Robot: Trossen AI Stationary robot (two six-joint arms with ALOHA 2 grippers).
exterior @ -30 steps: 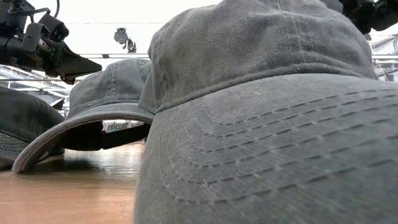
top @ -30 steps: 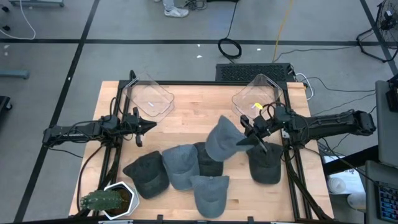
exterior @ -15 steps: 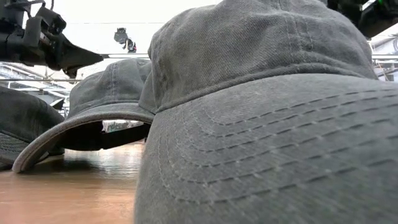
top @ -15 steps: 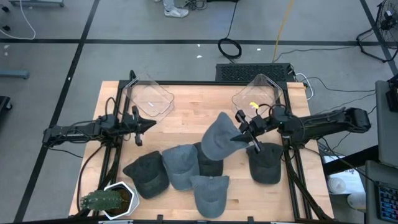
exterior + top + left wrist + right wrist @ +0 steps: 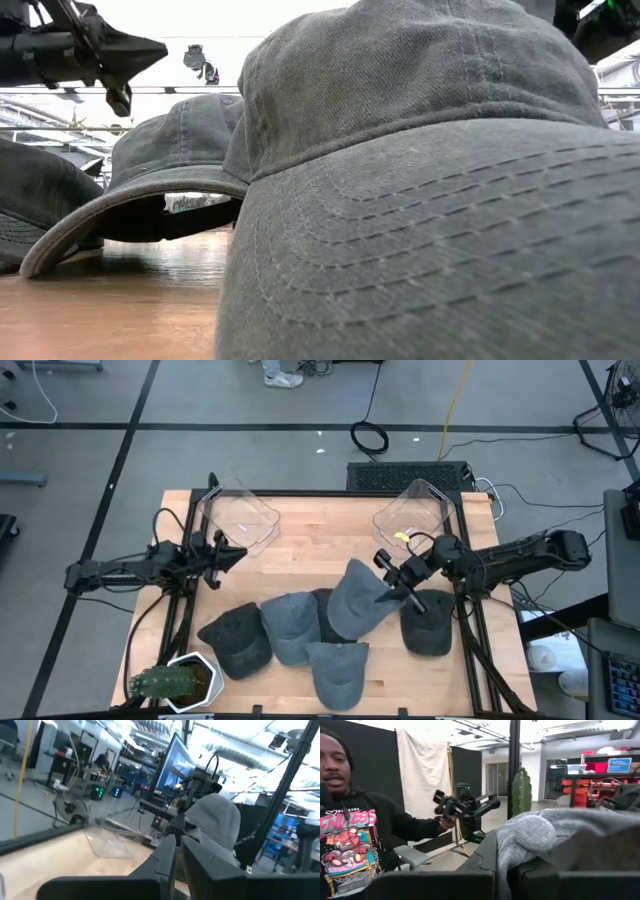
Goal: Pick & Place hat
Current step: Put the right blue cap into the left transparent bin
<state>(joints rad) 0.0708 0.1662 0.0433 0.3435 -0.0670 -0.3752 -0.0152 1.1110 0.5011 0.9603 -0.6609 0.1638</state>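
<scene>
Wooden tabletop [image 5: 300, 560] carries a cluster of grey caps along its near half and two clear bins at the far edge. Picking looks done: the right tool [image 5: 392, 586] is clamped on the grey hat [image 5: 352, 598], which hangs lifted above the pile, fabric bunched between its fingers. Placing is left. The left tool [image 5: 232, 554], fingers together and empty, waits near the far-left clear bin [image 5: 243, 520].

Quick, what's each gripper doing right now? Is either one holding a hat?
Left gripper: closed, holding nothing, up above the table near the left clear bin.
Right gripper: closed on the lifted grey hat.
</scene>
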